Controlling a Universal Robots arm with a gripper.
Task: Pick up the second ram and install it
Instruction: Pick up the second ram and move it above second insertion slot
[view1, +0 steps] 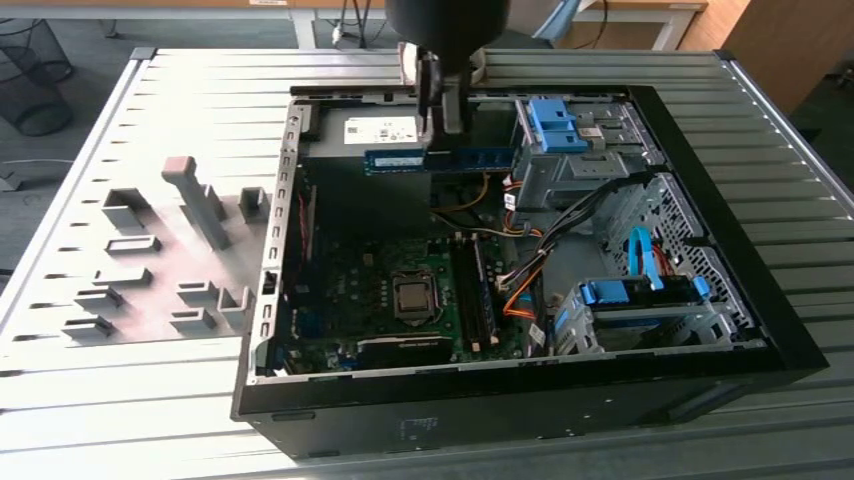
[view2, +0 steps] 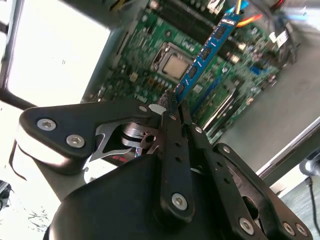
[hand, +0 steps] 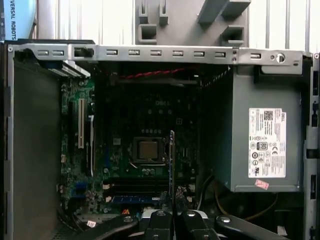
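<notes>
Flat green-blue circuit-board stick (view1: 474, 159) pinched in black claw (view1: 442, 140); black memory slots (view1: 477, 295) at 6 o'clock, exterior view; jamming likely if lowered askew.

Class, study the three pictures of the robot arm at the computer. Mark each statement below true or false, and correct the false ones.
1. The gripper is closed on the second ram. True.
2. The second ram is seated in a slot on the motherboard. False: it is held in the air over the open computer case, clear of the board.
3. The computer case lies open with the motherboard exposed. True.
4. The grey upright blocks stand at the exterior view's right of the case. False: they stand at the exterior view's left of it.
5. The blue drive brackets lie on the table outside the case. False: they sit inside the case.
</notes>
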